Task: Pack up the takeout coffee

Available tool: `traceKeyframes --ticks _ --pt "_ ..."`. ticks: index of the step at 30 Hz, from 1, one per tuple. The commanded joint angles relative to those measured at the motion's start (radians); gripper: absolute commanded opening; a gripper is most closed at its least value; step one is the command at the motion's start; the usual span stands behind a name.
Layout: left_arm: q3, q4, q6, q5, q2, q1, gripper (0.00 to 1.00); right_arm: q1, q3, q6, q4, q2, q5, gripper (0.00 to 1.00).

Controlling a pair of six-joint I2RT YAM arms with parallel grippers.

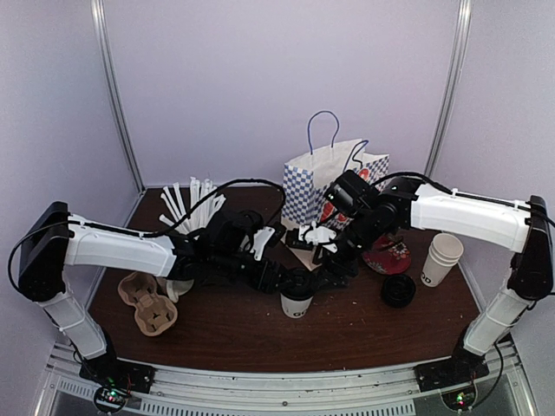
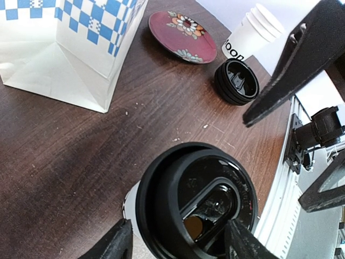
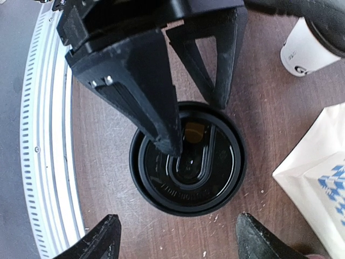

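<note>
**Coffee at centre table, both claws over it.** A takeout coffee cup (image 1: 297,305), white paper under a black lid (image 3: 187,156), stands upright near the middle of the dark wood table (image 1: 225,334).

My left gripper (image 2: 178,245) hangs over the cup with its jaws apart. One finger is beside the cup's wall and the other is over the lid's rim, and I see no clamp on it. My right gripper (image 3: 180,240) hovers above the same lid, jaws spread wide to either side and touching nothing. The two tools crowd each other, and the left one's fingers cross the right wrist camera's sight of the lid.

Behind the cup sits the blue-checked paper bag (image 1: 334,184). To the left, well apart, is the cardboard carrier (image 1: 147,305). At right are a stack of empty cups (image 1: 442,257), spare lids (image 1: 399,290) and a red flowered plate (image 2: 182,35).

I judge the step in hand to be taking hold of the cup. To do it well I would:
- draw the right arm clear;
- centre the left jaws so both fingers meet the paper wall below the lid's rim;
- squeeze only enough to hold without denting;
- lift straight and upright, since the lid may not be fully seated.
</note>
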Motion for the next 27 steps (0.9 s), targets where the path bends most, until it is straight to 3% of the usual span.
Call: traceKeyframes --ticks 1,8,9,11,15,27 --pt "0.002 -0.023 -0.004 0.0 0.022 0.001 0.59 0.003 -0.005 -0.071 0.072 0.017 0.019 0.77" --pt "0.014 -0.081 -0.023 0.01 0.041 0.005 0.59 0.016 0.024 -0.079 0.102 0.07 0.029 0.78" --pt "0.006 -0.077 -0.029 0.011 0.044 0.005 0.58 0.021 0.021 -0.084 0.1 0.073 0.025 0.88" --pt "-0.018 -0.063 -0.039 0.012 0.044 0.005 0.58 0.033 0.002 -0.092 0.105 0.072 0.026 0.92" --pt "-0.055 -0.001 -0.053 0.021 0.039 0.006 0.58 0.043 -0.036 -0.094 0.138 0.059 0.018 0.93" --pt "-0.059 -0.016 -0.05 0.024 0.05 0.017 0.57 0.049 -0.09 -0.068 0.244 0.065 0.107 0.89"
